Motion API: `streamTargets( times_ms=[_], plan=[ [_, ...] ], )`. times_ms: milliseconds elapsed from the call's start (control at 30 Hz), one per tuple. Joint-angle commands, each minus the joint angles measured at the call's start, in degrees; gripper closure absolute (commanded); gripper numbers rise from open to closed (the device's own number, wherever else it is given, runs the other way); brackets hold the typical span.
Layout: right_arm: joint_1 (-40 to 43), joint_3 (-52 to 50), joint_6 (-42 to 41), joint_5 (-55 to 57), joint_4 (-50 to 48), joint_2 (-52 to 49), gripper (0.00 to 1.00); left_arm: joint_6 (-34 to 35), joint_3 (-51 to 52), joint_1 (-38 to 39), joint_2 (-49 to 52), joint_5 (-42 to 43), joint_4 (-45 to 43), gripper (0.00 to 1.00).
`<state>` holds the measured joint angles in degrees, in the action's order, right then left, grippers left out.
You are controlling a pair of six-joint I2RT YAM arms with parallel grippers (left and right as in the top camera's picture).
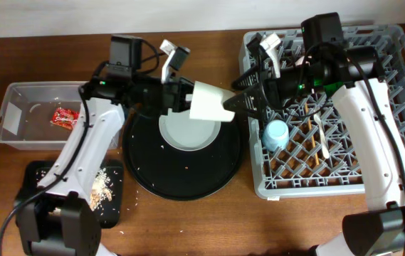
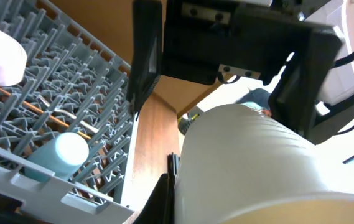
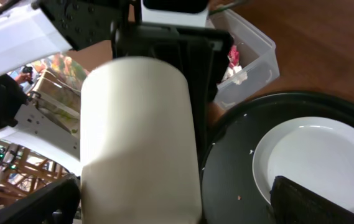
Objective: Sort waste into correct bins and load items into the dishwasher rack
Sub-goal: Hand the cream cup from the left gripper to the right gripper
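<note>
- Cream-white cup (image 1: 209, 102) hangs on its side above the round black tray (image 1: 152, 178) and the pale grey plate (image 1: 184, 134).
- Left gripper (image 1: 186, 99) is closed on the cup.
- Right gripper (image 1: 239, 104) is spread wide around the cup's other end.
- Blue cup (image 1: 276, 134) lies in the dishwasher rack (image 1: 394, 107).

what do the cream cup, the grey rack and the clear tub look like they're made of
cream-white cup: plastic or glazed ceramic, hard to say which; smooth, opaque, with a soft even sheen.
dishwasher rack: moulded grey plastic, matte; the thin grid and upright pegs look cast in one piece.
clear tub: transparent plastic, slightly glossy; see-through walls with rounded corners.
</note>
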<state>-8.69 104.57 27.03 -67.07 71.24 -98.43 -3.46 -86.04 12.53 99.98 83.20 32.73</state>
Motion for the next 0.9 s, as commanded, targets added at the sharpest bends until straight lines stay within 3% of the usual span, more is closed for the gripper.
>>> streamTargets(
  times_ms=[0, 100, 233, 300, 367, 467, 533, 567, 667, 833, 867],
  plan=[
    [-0.37, 0.81, 0.37, -3.04, 0.39, 0.33, 0.03, -0.04, -0.26, -0.2, 0.35, -0.74, -0.39, 1.0],
    [-0.68, 0.74, 0.66, -2.91, 3.58, 0.33, 0.05, 0.02, -0.26, -0.33, 0.35, -0.74, -1.55, 1.0],
    [-3.08, 0.7, 2.8, -2.69, 4.83, 0.33, 0.08, 5.64, -0.26, -0.33, 0.35, -0.72, -6.6, 1.0],
    [-4.04, 0.7, 2.78, -1.22, 4.81, 0.33, 0.15, 5.62, -0.26, -0.31, 0.35, -0.72, -6.6, 1.0],
    [-4.04, 0.7, 2.78, -1.05, 4.33, 0.33, 0.34, 5.62, -0.26, -0.31, 0.35, -0.72, -6.56, 1.0],
    [-4.04, 0.7, 2.78, -1.09, 3.72, 0.33, 0.41, 5.6, -0.26, -0.31, 0.35, -0.72, -6.08, 1.0],
    [-4.04, 0.7, 2.75, -1.38, 3.08, 0.33, 0.52, 5.57, -0.26, -0.31, 0.35, -1.86, -4.44, 0.99],
    [-4.0, 0.72, 2.75, -1.53, 2.49, 0.33, 0.52, 5.57, -0.26, -0.31, 0.35, -4.72, -1.42, 0.91],
    [-4.0, 0.72, 2.75, -1.51, 1.77, 0.33, 0.57, 1.09, -0.26, -0.31, 0.35, -14.12, 9.51, 0.86],
    [-3.98, 0.72, 2.51, -1.55, -0.76, 0.33, 0.57, -0.11, -0.26, -0.31, 0.35, -15.8, 13.62, 0.83],
    [-3.48, 0.72, 2.51, -1.75, -0.81, 0.33, 0.57, -0.11, -0.26, -0.33, 0.35, -18.67, 13.57, 0.77]
  ],
)
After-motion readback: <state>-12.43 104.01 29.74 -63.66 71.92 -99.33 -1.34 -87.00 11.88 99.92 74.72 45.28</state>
